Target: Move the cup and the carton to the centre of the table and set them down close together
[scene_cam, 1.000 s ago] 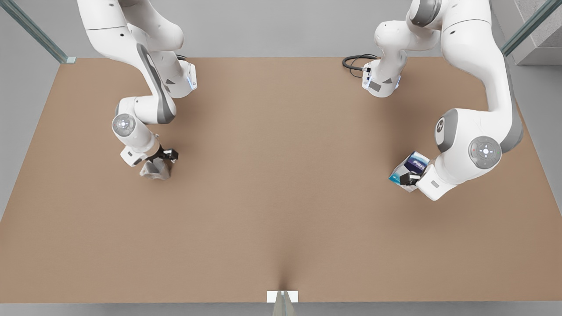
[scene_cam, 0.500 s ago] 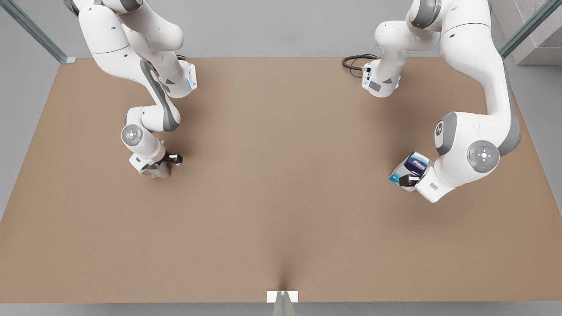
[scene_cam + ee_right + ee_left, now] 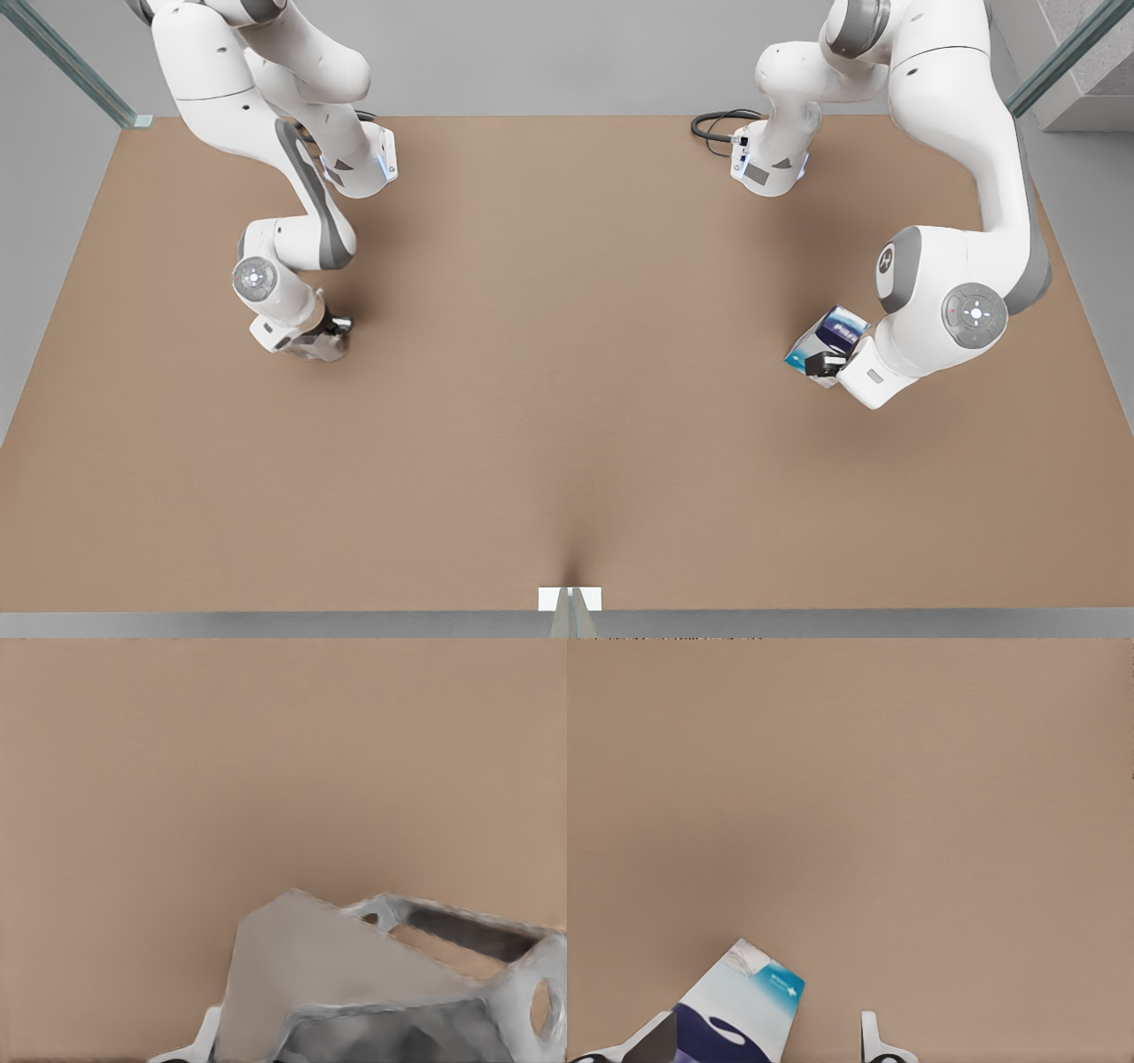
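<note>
The silvery faceted cup (image 3: 312,347) stands on the tan table (image 3: 567,354) at the front view's left; close up, the cup (image 3: 354,992) shows its rim and small handle. My right gripper (image 3: 323,332) is down over it, covering most of it. At the front view's right the blue, white and teal carton (image 3: 833,335) sits tilted on the table. My left gripper (image 3: 824,361) is open around it. In the left wrist view the carton (image 3: 744,1010) lies against one finger (image 3: 656,1041), with a gap to the other finger (image 3: 868,1036).
Both arm bases (image 3: 354,168) (image 3: 771,168) stand at the table's far side, with a black cable (image 3: 718,124) coiled beside the one on the front view's right. A white bracket (image 3: 570,599) sits at the near edge. Bare tabletop lies between the two objects.
My right gripper has come down onto the cup and now hides more of it. The left arm shifted only slightly and the carton has stayed where it was.
</note>
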Available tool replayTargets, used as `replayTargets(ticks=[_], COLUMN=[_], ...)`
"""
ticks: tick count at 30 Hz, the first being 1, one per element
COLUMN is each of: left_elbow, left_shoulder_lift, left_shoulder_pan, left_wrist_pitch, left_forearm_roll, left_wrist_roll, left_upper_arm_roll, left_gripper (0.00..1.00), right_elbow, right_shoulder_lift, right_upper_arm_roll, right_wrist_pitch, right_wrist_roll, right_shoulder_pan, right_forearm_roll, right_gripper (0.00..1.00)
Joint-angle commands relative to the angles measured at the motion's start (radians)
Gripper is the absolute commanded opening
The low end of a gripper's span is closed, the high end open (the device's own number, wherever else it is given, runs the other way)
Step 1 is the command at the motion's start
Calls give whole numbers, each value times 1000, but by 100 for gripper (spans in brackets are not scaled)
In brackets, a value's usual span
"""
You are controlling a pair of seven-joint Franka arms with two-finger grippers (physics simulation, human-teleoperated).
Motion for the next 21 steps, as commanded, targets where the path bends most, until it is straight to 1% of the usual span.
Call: replayTargets(ticks=[1,2,4,6,7,9,10,12,14,15,17,18,21], left_elbow=[0,0,0,2,2,2,2,2,2,2,2,2,2], left_shoulder_lift=[0,0,1,0,0,0,-2,-2,-2,-2,-2,-2,-2], left_shoulder_pan=[0,0,0,2,2,2,2,2,3,3,8,8,11], left_wrist_pitch=[1,1,1,1,1,1,-1,1,1,-1,1,1,1], left_forearm_roll=[0,0,0,-1,-1,-1,-1,-1,-1,-1,-1,-1,-1], left_wrist_roll=[0,2,0,3,0,0,0,0,3,2,5,6,5], left_upper_arm_roll=[0,0,0,3,3,3,3,3,3,3,5,5,5], left_gripper=[100,100,100,100,100,100,100,100,100,100,100,100,100], right_elbow=[3,5,112,221,301,408,473,561,689,807,986,1022,1266], right_shoulder_lift=[-1,-3,-5,5,12,72,112,173,250,324,460,489,647], right_upper_arm_roll=[0,0,15,26,26,26,26,24,18,18,-2,-8,-52], right_wrist_pitch=[-2,-4,-120,-208,-272,-304,-309,-350,-393,-452,-475,-475,-505], right_wrist_roll=[3,3,3,29,126,268,347,428,508,563,624,644,700], right_shoulder_pan=[0,5,22,101,169,286,342,410,476,522,591,615,697], right_forearm_roll=[-13,-16,-18,-20,-20,-18,-20,-38,-38,-50,-55,-55,-49], right_gripper=[21,21,21,21,21,21,21,21,21,21,21,21,21])
